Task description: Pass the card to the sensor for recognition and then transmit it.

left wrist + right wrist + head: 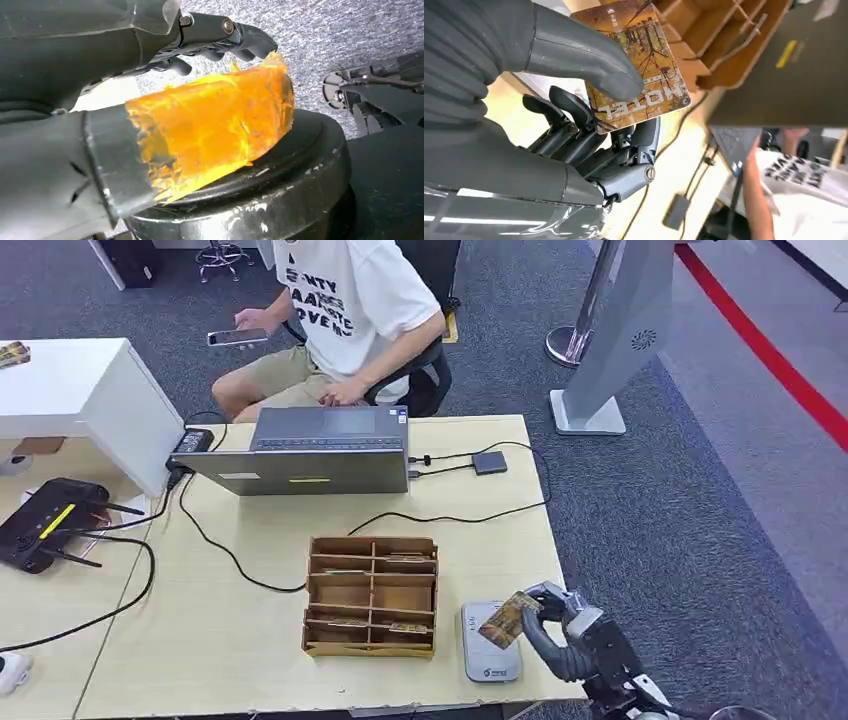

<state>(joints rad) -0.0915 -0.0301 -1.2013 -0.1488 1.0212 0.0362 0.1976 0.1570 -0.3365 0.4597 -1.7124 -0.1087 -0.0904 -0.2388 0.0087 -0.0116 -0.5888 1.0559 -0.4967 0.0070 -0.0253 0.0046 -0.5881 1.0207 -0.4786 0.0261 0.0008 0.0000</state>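
Note:
My right hand (pixel 565 632) pinches a brown and gold hotel card (pixel 508 620) between thumb and fingers at the table's front right corner. The card hangs tilted just above the right side of the flat grey sensor pad (pixel 488 644); I cannot tell whether it touches the pad. In the right wrist view the thumb (pixel 579 57) presses on the card (pixel 644 70), which reads "HOTEL", with the dark fingers (pixel 574 125) behind it. My left hand (pixel 75 80) hangs off the table over the grey carpet, holding nothing; its thumb carries an orange wrap (pixel 215 125) and stands apart from the fingers.
A wooden sorting box (pixel 371 595) with cards in several slots stands left of the sensor. Behind it are a grey laptop (pixel 310 455), black cables and a small dark box (pixel 489 462). A person (pixel 350 300) sits beyond the light wooden table (pixel 230 640), holding a phone. A black router (pixel 45 522) lies far left.

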